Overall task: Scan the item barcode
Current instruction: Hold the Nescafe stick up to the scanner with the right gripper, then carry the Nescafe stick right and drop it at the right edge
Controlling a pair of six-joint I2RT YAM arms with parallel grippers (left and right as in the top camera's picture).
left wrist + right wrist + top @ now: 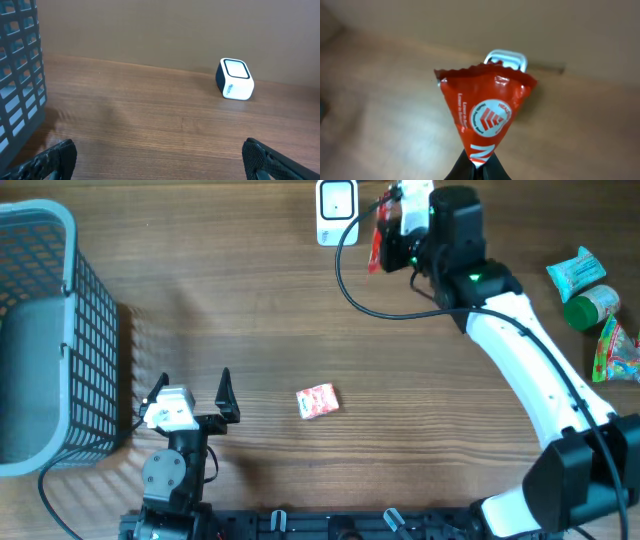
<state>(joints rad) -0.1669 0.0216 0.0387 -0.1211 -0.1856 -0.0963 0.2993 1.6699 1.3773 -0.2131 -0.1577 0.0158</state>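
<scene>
My right gripper (476, 167) is shut on a red snack packet (485, 112), pinching its lower end so the packet fans out upward. In the overhead view the same red packet (377, 242) hangs just right of the white barcode scanner (336, 210) at the table's far edge, with the right gripper (388, 240) beside it. The scanner (506, 58) shows just behind the packet's top edge in the right wrist view. Near the front left, my left gripper (195, 388) stands open above bare wood with nothing between its fingers (57, 157). From there the scanner (234, 79) is far ahead.
A grey mesh basket (40, 340) fills the left side. A small red-and-white packet (318, 400) lies mid-table. At the right edge lie a teal packet (577, 270), a green-capped jar (590, 305) and a colourful wrapper (618, 352). A black cable (350, 285) runs along my right arm.
</scene>
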